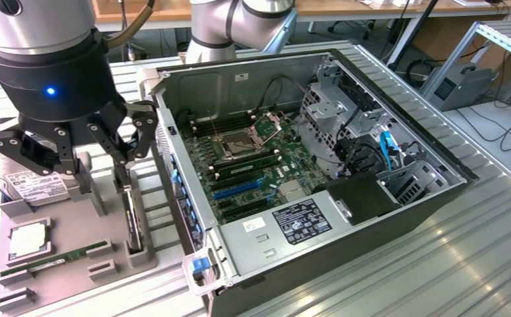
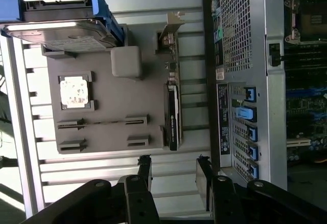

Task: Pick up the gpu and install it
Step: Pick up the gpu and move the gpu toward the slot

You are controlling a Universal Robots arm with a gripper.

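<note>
Jaws of the gripper point(image 1: 102, 181) stand spread wide and grasp nothing. The gripper hangs above the grey tray point(image 1: 66, 228), which lies on the table point(image 1: 414, 264) at the exterior view's left, just beside the open case point(image 1: 326, 99).

The gpu point(image 1: 131, 221) stands on its long edge in a slot along the side of the tray nearest the case. In the wrist view the gpu point(image 2: 172, 119) shows as a thin dark strip, with its silver bracket point(image 2: 171, 29) at the end toward the hard drive point(image 2: 61, 35). There the gripper point(image 2: 173, 163) has its two fingers point(image 2: 144, 165) set well apart, and the gap between them lines up with the length of the card. Both fingers are clear of the card in that view. In the exterior view one finger hangs close over its upper edge, and whether they touch cannot be told.

Also on the tray are a cpu point(image 2: 75, 91) in a square recess and a memory stick point(image 2: 102, 122) in a narrow slot. The motherboard point(image 1: 255, 158) lies bare inside the case.
</note>
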